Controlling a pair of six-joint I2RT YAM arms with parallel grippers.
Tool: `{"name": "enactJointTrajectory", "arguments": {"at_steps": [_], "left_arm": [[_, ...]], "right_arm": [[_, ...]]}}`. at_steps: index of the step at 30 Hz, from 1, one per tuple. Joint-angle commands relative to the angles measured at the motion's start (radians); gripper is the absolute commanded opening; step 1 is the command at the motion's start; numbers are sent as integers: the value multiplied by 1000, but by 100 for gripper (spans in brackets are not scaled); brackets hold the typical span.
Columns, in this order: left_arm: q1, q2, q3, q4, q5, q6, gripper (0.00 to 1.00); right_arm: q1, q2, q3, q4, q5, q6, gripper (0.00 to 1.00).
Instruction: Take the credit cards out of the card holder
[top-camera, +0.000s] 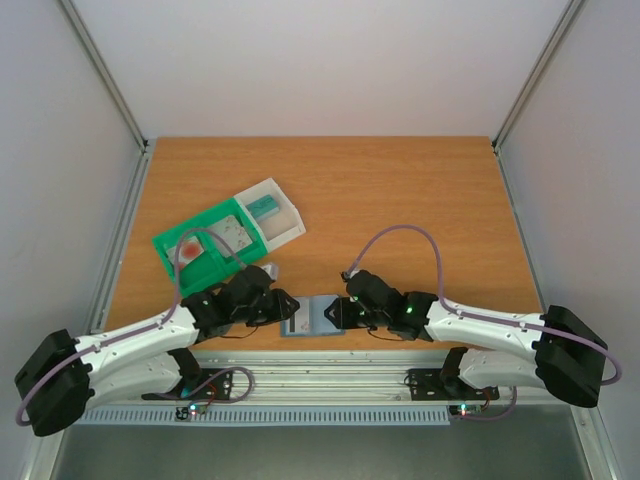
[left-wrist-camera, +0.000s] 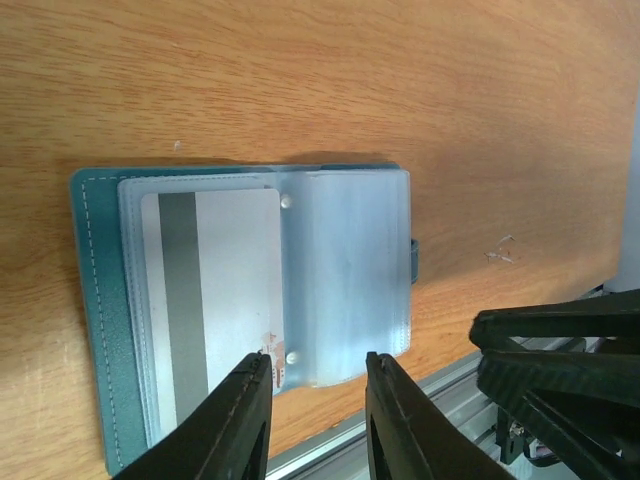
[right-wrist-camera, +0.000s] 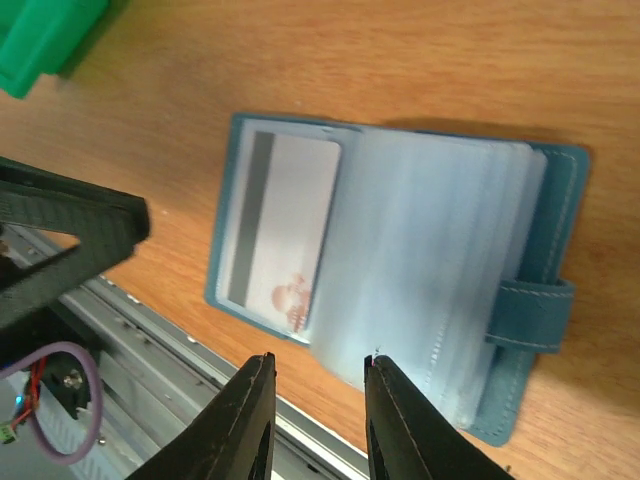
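The left gripper (left-wrist-camera: 318, 368) and right gripper (right-wrist-camera: 318, 362) stood open and empty over the slate-blue bifold card holder (left-wrist-camera: 350, 262), spread flat near the edge of the wooden worktop (left-wrist-camera: 300, 80). The step appeared to call for pinning the holder, then pinching the sleeved whitish credit card (left-wrist-camera: 235, 290) edgewise.

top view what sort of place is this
Likely a robot lab test cell: a wooden table boxed in by plain white walls on metal posts, a left arm and right arm bolted at its near edge, with a wallet and tray as props.
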Motion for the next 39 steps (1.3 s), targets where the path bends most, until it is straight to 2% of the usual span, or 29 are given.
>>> {"name": "enactJointTrajectory", "arguments": {"at_steps": [1, 6, 10, 16, 22, 39], "left_arm": [[-5, 35, 22, 19, -22, 27, 25], [-5, 94, -8, 73, -8, 27, 12], [-5, 110, -43, 104, -26, 12, 6], [-5, 135, -71, 143, -20, 2, 4], [-5, 171, -93, 161, -22, -19, 4], [-5, 175, -122, 165, -22, -27, 6]], "right_arm": [[7, 7, 47, 7, -1, -30, 26], [6, 82, 72, 92, -59, -33, 23], [5, 157, 92, 142, -82, -32, 22], [4, 268, 103, 241, -121, -11, 20], [1, 346, 108, 269, -119, -6, 18], [-44, 444, 44, 419, -196, 55, 17]]}}
